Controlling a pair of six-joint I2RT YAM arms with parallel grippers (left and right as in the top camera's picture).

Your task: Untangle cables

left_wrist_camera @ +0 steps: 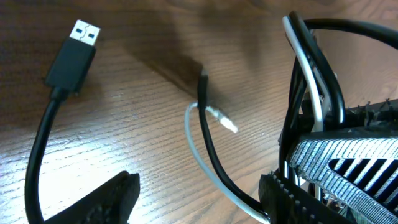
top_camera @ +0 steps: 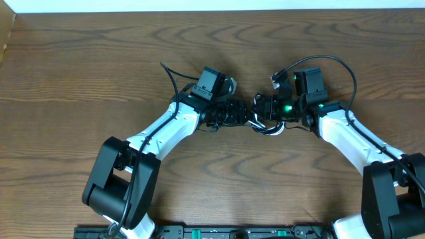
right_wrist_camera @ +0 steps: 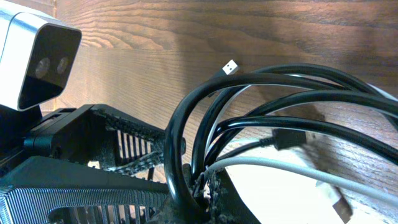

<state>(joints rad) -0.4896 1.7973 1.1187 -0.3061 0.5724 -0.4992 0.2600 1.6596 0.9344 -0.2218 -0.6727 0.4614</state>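
Right wrist view: we note the right fingers (right_wrist_camera: 214,193) together, clamped on loops of the black cable (right_wrist_camera: 280,78). The white cable (right_wrist_camera: 267,165) runs just beside those fingers. The left fingers (left_wrist_camera: 112,199) stand apart, facing the right fingers, with both cables passing between them.

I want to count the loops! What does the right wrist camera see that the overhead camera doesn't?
Only right wrist: the loops of black cable, each one separate, close up. Only overhead: the left arm and right arm whole, plus green lights. Both: the white cable, the left arm's camera, the wooden table.
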